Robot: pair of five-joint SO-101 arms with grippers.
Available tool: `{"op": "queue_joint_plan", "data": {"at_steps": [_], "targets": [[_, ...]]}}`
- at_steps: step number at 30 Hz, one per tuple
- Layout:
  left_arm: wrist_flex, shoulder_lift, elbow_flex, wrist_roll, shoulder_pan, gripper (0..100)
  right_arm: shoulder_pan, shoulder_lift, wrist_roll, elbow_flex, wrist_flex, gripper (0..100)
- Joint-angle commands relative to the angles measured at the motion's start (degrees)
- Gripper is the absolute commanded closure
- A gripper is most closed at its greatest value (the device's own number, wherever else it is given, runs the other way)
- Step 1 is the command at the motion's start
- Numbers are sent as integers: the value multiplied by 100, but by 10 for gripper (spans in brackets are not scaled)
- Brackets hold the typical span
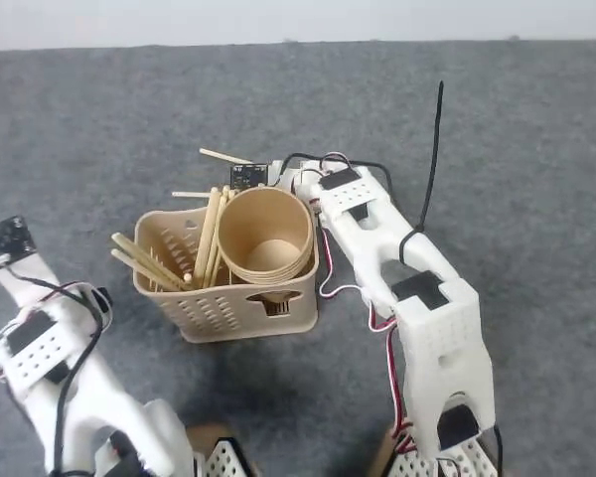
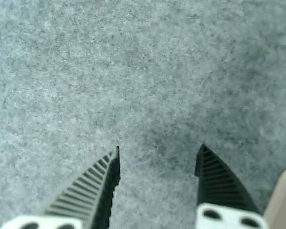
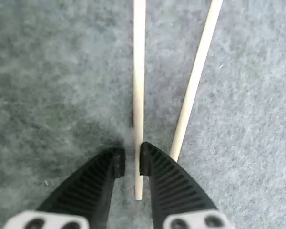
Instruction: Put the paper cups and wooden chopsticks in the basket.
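Between the tips of the right gripper [image 3: 129, 157] lies one pale wooden chopstick [image 3: 139, 86], flat on the grey carpet [image 1: 497, 149], its near end just inside the jaws; the jaws are narrowed around it with a thin gap on one side, so I judge it straddled and not yet clamped. A second loose wooden chopstick [image 3: 196, 76] lies just beside the first, angled away from it and close to one black ribbed finger. The step in hand looks like picking up this chopstick; to do it well, the jaws should close squarely on the one stick and keep clear of its neighbour, and since the hold is near the stick's end, it may droop when lifted, so a firm pinch and a slow rise seem wise. Nearby, the beige perforated plastic basket [image 1: 228, 308] holds the stacked brown paper cups [image 1: 268, 238] and a sheaf of wooden chopsticks [image 1: 211, 238] leaning against its rim; most of the task seems done. Further out, the left gripper [image 2: 159, 148] hangs over bare carpet with its jaws spread wide and nothing between them.
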Motion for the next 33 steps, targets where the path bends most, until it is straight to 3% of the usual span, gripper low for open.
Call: {"op": "queue_joint_plan", "data": {"at_steps": [1,15,21,25,28,33], "targets": [[-246,-79,22,53,-9,754,-57,-136,18,26,514,991],[-290,-79,40,62,-9,754,-259,-1956,9,35,1974,991],[-290,-79,48,62,-9,754,-259,-2044,-642,53,892,969],[-290,-79,48,62,-35,754,-145,-1587,-1134,53,198,832],[-290,-79,48,62,-9,754,-136,-1165,-1073,53,-22,763],[-290,-79,57,62,-9,754,-136,-593,-888,26,-277,760]]}}
